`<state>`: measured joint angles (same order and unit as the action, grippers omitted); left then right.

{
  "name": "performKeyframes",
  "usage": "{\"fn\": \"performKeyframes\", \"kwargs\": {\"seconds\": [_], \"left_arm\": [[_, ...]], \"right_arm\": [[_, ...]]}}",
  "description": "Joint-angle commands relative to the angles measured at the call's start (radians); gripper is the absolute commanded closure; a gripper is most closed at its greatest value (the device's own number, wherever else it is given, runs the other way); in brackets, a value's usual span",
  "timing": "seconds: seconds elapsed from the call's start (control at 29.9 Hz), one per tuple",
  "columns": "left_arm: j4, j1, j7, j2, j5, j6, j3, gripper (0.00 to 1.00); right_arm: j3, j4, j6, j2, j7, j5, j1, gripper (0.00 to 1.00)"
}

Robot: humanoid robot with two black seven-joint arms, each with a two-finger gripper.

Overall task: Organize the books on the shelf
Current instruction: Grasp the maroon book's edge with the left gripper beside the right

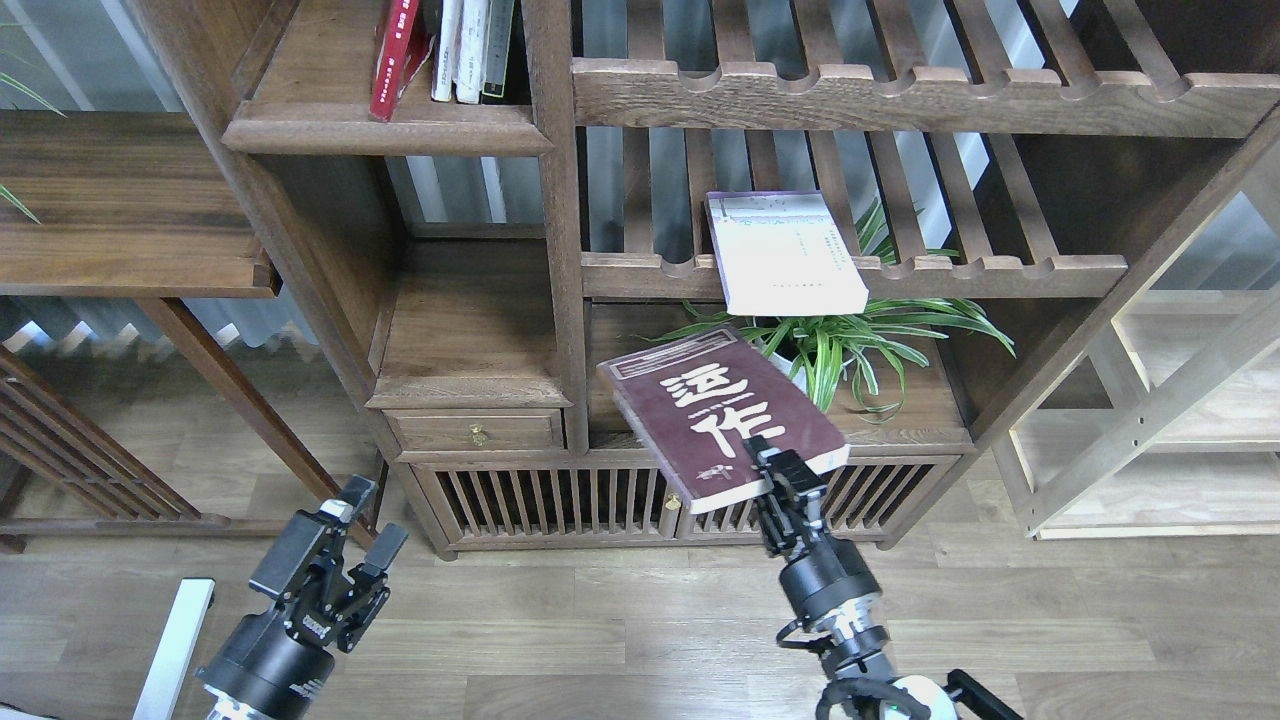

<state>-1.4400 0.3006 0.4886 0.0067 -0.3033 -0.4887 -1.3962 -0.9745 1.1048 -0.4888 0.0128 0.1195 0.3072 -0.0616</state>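
My right gripper [775,468] is shut on the near edge of the dark maroon book [715,415] with large white Chinese characters and holds it cover up in the air, in front of the cabinet's lower middle. The pale lavender-white book [783,251] lies on a slatted rack and overhangs its front rail. The red book [393,55] leans among other upright books on the solid dark-brown shelf [385,130] at the upper left. My left gripper [362,520] is open and empty, low at the left over the floor.
A potted spider plant [850,345] stands on the cabinet top behind the held book. A bare solid shelf [470,335] with a small drawer lies under the book shelf. A white bar [172,645] lies on the floor at the left.
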Motion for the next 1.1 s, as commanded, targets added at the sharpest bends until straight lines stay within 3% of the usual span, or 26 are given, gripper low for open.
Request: {"fn": "performKeyframes", "kwargs": {"seconds": [0.0,0.3,1.07], "left_arm": [[-0.016,0.011,0.000,0.009,-0.025,0.000,-0.003,0.01],[-0.056,0.009,0.000,0.012,-0.086,0.000,0.005,0.02],[-0.016,0.005,0.000,0.021,-0.080,0.000,0.069,0.01]], "right_arm": [[0.019,0.035,0.000,-0.005,0.000,0.000,0.000,0.86],[0.082,0.105,0.000,-0.010,-0.001,-0.014,-0.007,0.86],[0.252,0.122,0.000,-0.013,-0.003,-0.112,0.020,0.85]]}}
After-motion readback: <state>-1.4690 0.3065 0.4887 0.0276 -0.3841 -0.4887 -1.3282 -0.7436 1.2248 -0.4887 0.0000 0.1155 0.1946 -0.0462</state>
